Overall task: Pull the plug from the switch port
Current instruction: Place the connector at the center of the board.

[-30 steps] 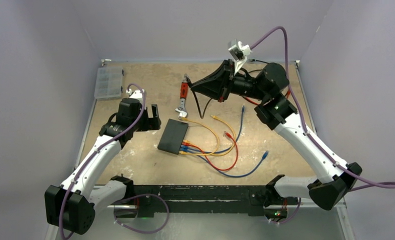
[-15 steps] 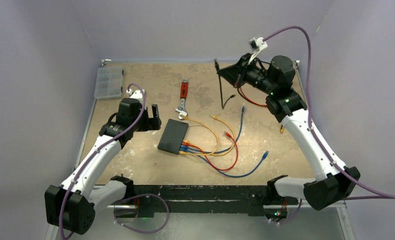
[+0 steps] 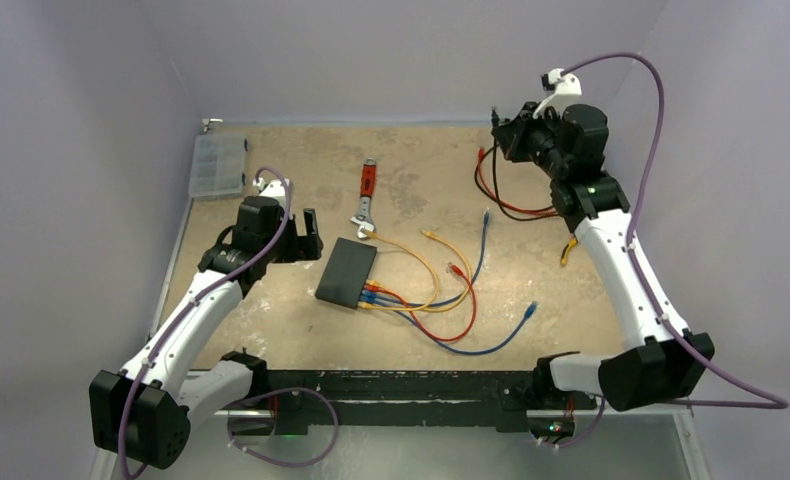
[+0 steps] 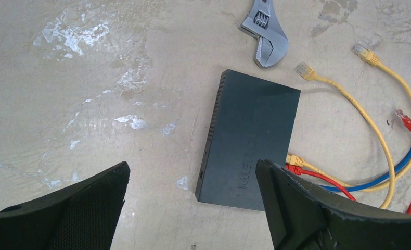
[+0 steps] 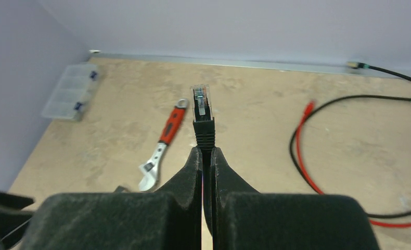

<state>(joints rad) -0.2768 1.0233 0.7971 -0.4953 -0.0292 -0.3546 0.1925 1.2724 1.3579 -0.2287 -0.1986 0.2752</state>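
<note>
Above the counter's (image 3: 271, 320) far right corner, the right gripper (image 5: 206, 151) pinches a black plug (image 5: 202, 112), its tip poking out in front. The left gripper (image 4: 191, 172) hangs spread just left of the switch (image 4: 255, 140), which lies flat mid-counter with yellow, red and blue cables (image 4: 295, 162) in its ports. Far left sits a clear compartment box (image 3: 217, 165), contents too small to tell.

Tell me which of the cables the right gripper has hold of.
The black one: its plug sticks out of the shut right gripper. The yellow cables, red cable and blue cables by the switch lie on the table.
</note>
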